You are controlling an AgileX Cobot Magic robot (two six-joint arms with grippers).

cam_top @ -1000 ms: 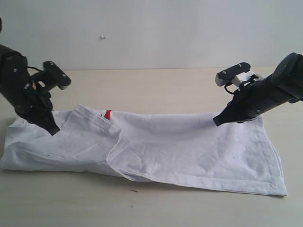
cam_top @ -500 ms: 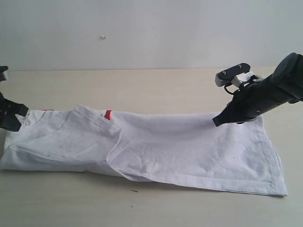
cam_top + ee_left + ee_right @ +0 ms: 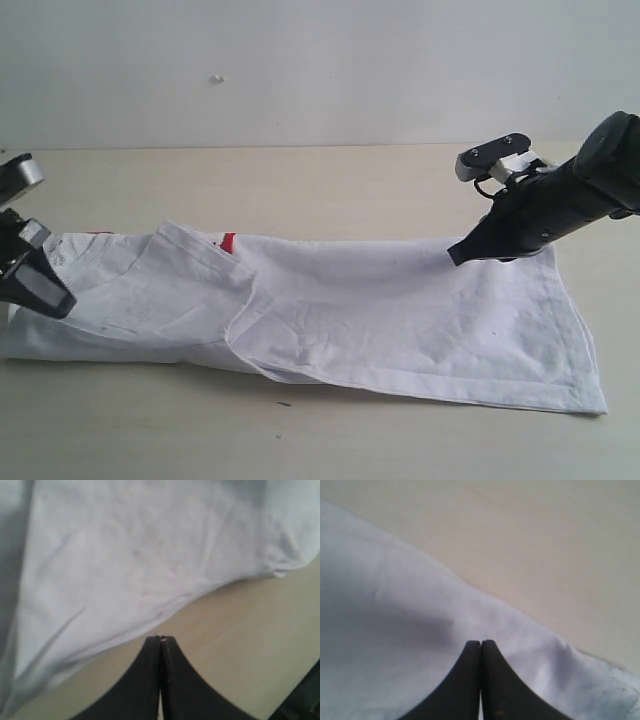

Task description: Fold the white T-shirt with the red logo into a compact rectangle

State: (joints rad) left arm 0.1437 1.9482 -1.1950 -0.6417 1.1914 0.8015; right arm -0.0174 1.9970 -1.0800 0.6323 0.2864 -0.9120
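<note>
The white T-shirt (image 3: 400, 310) lies folded into a long band across the table, with a flap folded over on its left part. Only a sliver of the red logo (image 3: 228, 241) peeks out from under that flap. My left gripper (image 3: 60, 304) sits low at the shirt's left end. In the left wrist view it (image 3: 160, 639) is shut and empty over bare table, just beside the shirt (image 3: 125, 555) edge. My right gripper (image 3: 458, 255) is shut with its tip at the far edge of the cloth, over the shirt (image 3: 395, 630) in the right wrist view (image 3: 481, 642).
The light wooden table (image 3: 330, 180) runs back to a plain white wall. A small dark speck (image 3: 285, 404) lies on the table in front of the shirt. The shirt's hem end reaches toward the front right (image 3: 590, 400).
My left arm has pulled off the shirt's left part, swung out to the left edge, and is now a little higher, beside the shirt's left end. The right arm and the shirt have not moved.
</note>
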